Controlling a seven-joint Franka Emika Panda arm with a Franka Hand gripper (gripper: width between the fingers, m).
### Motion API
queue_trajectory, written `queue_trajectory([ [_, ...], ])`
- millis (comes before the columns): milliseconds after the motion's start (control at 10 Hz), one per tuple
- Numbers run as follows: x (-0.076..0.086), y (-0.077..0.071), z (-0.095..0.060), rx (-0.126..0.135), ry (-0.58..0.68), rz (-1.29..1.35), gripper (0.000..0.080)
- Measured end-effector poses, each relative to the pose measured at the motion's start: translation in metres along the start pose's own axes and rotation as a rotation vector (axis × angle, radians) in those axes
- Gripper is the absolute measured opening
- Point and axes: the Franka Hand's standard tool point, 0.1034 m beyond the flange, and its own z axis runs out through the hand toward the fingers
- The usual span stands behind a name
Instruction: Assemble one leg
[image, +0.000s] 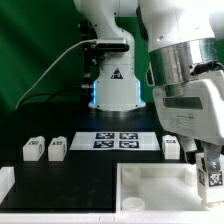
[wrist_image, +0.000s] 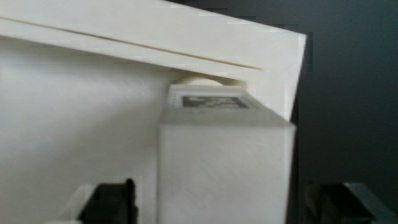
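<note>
leg: white block, b/w tag on face
pose: upright, between open gripper fingers
spot: end against tray piece corner

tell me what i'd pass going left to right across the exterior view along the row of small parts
first leg → second leg → marker board → third leg → fourth leg, at the tool
</note>
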Motion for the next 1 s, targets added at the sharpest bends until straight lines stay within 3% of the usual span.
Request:
queue_trajectory([
  [100,-0.003,-0.002,0.0,0.001,-0.002,-0.191,0.059],
  [200,-0.004,-0.004,0.0,-0.003,-0.007,-0.383,0.059],
  [300,-0.008,-0.006,0.0,-0.027,-0.025,-0.563,0.0637],
  [400,-0.014,-0.007,0.0,-0.05,-0.035,-0.693,0.0646],
  [700,-0.01,-0.006,0.0,-0.052,-0.033,-1.025,0.0649],
  [800,-0.008,-0.001,0.002,-0.103,-0.051,-1.294,0.0649],
  [900,-0.008,-0.002,0.002,-0.13,-0.066,-1.419,0.0649],
  [1000,-0.008,-0.003,0.003,-0.124,-0.062,-1.429,0.0649],
])
